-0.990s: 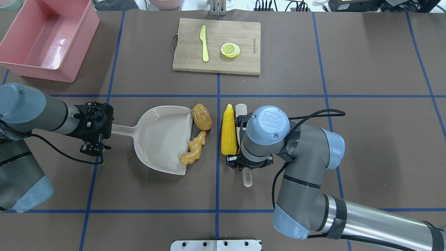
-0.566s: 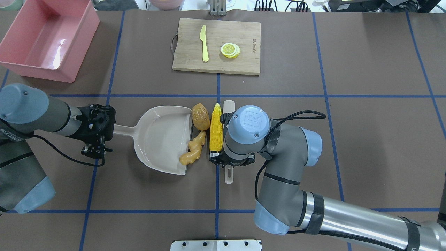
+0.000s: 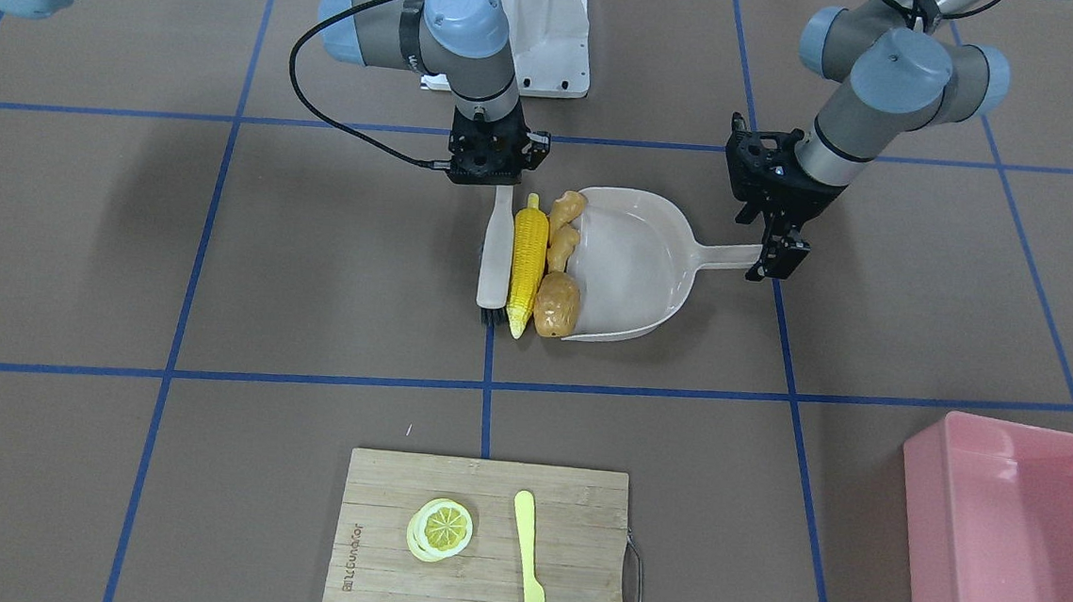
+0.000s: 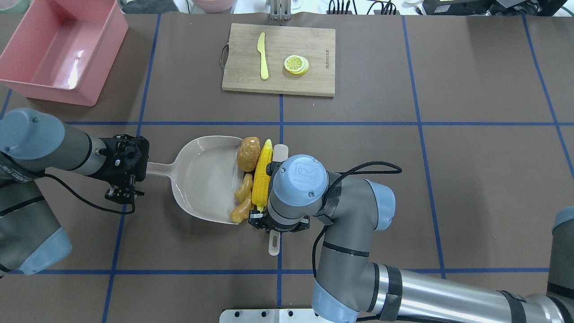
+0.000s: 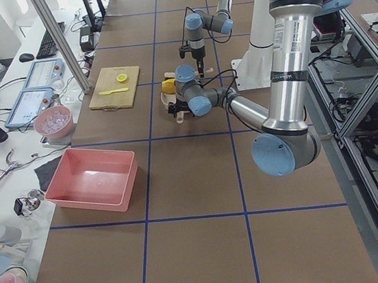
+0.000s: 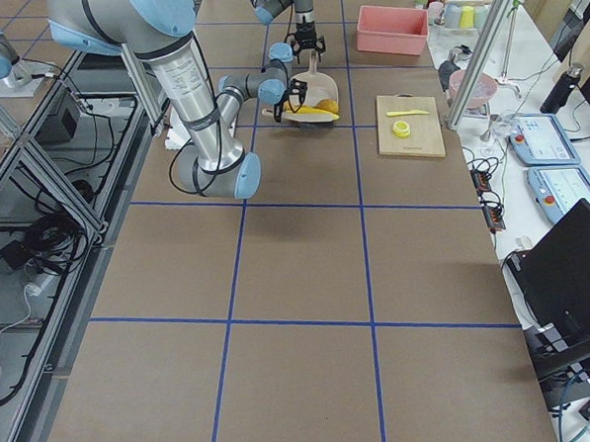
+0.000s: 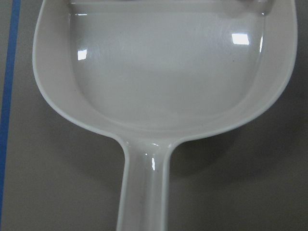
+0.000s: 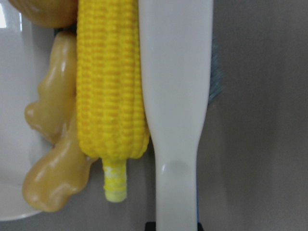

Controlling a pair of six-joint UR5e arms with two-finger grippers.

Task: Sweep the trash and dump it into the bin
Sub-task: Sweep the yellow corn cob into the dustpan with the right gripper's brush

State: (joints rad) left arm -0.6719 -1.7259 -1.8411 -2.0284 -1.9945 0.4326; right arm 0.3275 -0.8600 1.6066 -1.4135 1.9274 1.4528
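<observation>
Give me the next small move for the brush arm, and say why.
Probably keep pushing the brush toward the dustpan. The corn cob, ginger root and potato lump are bunched at its open lip, not yet fully inside, while the left gripper is open above the handle.

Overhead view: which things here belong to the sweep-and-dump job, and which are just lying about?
In the job:
corn cob
ginger root
brown potato-like lump
brush, held by the right gripper
dustpan, handle below the open left gripper
pink bin

Lying about:
cutting board
lemon slice
plastic knife
</observation>
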